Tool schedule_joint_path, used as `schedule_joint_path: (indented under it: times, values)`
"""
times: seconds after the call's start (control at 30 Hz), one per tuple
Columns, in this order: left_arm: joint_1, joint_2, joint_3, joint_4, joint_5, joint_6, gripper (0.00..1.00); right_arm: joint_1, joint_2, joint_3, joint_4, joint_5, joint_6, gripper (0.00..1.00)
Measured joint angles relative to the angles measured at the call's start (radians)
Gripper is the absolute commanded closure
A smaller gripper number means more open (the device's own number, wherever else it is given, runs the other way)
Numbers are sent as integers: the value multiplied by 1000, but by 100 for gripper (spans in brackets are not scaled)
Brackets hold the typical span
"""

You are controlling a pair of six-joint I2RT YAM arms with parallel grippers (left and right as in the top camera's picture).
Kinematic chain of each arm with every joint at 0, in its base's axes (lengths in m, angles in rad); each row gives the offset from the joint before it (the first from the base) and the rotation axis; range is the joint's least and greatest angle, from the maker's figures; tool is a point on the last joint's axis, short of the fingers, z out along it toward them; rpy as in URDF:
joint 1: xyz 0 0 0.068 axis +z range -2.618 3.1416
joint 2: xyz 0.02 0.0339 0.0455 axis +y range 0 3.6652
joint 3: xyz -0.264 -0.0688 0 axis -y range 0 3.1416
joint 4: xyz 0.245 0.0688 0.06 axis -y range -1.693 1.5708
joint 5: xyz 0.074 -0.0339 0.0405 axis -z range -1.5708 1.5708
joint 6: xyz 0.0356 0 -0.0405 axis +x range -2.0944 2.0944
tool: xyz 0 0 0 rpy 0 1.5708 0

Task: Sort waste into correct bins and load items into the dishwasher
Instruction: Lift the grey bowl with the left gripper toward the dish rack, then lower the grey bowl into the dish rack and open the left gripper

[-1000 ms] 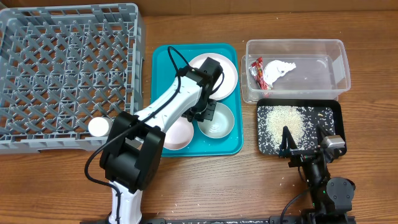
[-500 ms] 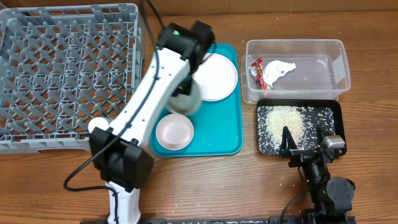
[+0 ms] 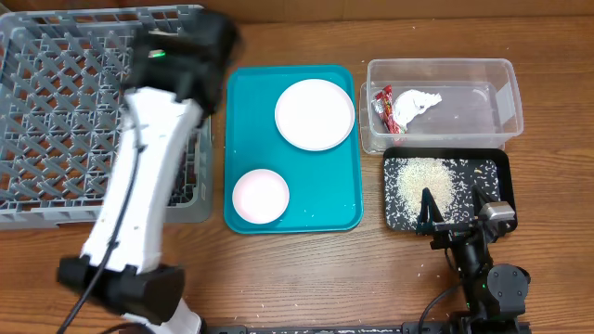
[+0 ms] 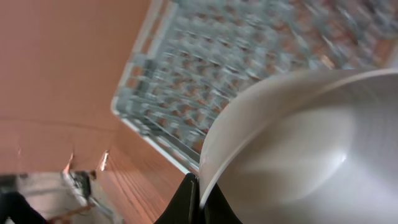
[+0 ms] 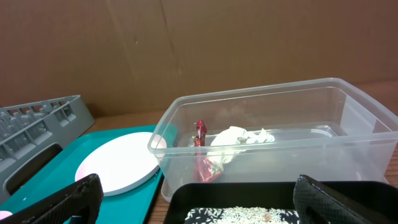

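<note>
Pale grey-white round bowl [image 4: 298,149] was gripped by its rim in the left end effector [image 4: 198,198], which was pinched onto the rim from both sides in the left wrist view. The bowl hung over the large grey plastic lattice dish rack [image 3: 65,111], blurred beneath it; the blur made it hard to say whether bowl and rack touched. From overhead the white left arm [image 3: 148,158] lay across the rack's right part and hid the bowl.

Teal rectangular serving tray [image 3: 325,186] sat just right of the rack. It carried the round white plate [image 3: 316,113] at its far end and the small pinkish bowl [image 3: 261,196] near its front left.

Clear plastic rectangular tub [image 3: 441,63] stood right of the teal tray. The red-and-white snack wrapper [image 3: 385,109] and crumpled white paper napkin [image 3: 419,104] lay touching in its left half. Shallow black rectangular tray [image 3: 497,167] sat just in front of the tub, with small whitish rice-like grains [image 3: 419,181] heaped on its left side.

Right end effector [image 3: 452,199] sat at the black tray's near edge, spread wide and gripping nothing. A few loose grains lay on the brown wooden bench [image 3: 371,269].
</note>
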Motion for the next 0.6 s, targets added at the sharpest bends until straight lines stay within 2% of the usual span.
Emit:
schedule_joint_path:
  times: [0.1,0.23,0.43,0.6]
  values:
    - [58,5,-1,18,-74,-13,96,0,0,0,0,0,0,0]
    - [104,111,-6,18,-171,-33,96,0,0,0,0,0,0,0]
    - [168,318,-25,23,-223,-69,96,0,0,0,0,0,0,0]
    - [185,412,-27,57,-256,-76,96,0,0,0,0,0,0,0]
